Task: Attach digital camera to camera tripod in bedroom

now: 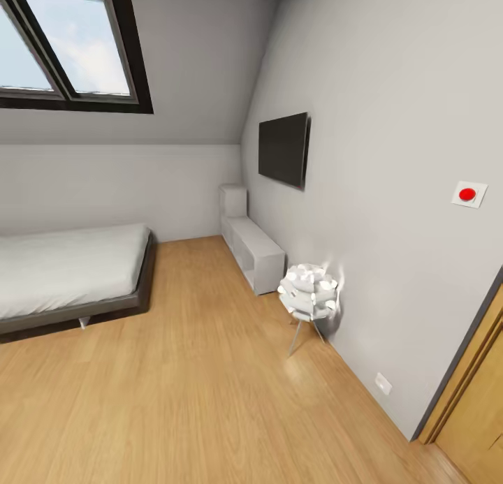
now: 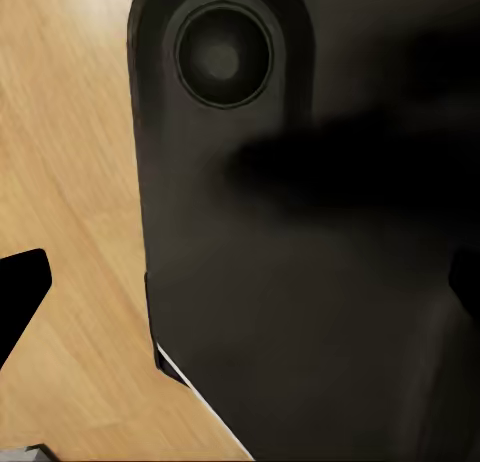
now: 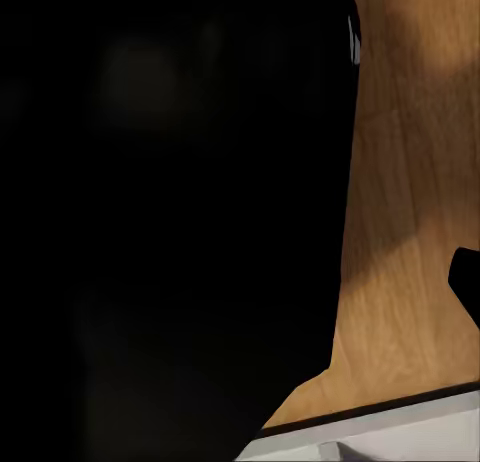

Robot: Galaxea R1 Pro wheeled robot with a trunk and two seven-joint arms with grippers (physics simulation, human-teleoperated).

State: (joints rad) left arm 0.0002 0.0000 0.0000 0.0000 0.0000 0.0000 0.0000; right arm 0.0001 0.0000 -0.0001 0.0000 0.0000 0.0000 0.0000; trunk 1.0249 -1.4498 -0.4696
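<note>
head overlooks bedroom, wrists near floor (image 2: 70, 182)

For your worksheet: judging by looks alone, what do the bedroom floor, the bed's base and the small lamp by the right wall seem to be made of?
The floor looks like light wood planks with a satin sheen: grain lines and board seams show. The bed base appears dark and matte, perhaps painted wood or metal. The lamp has a glossy white petal-like shade, possibly plastic, on thin shiny metal-looking legs.

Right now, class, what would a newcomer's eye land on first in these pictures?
Probably the flat black television mounted on the light grey right-hand wall, and the dark-framed skylight window high on the left. Then the low grey bed on the wooden floor, and the white petal-shaped lamp by the wall.
</note>
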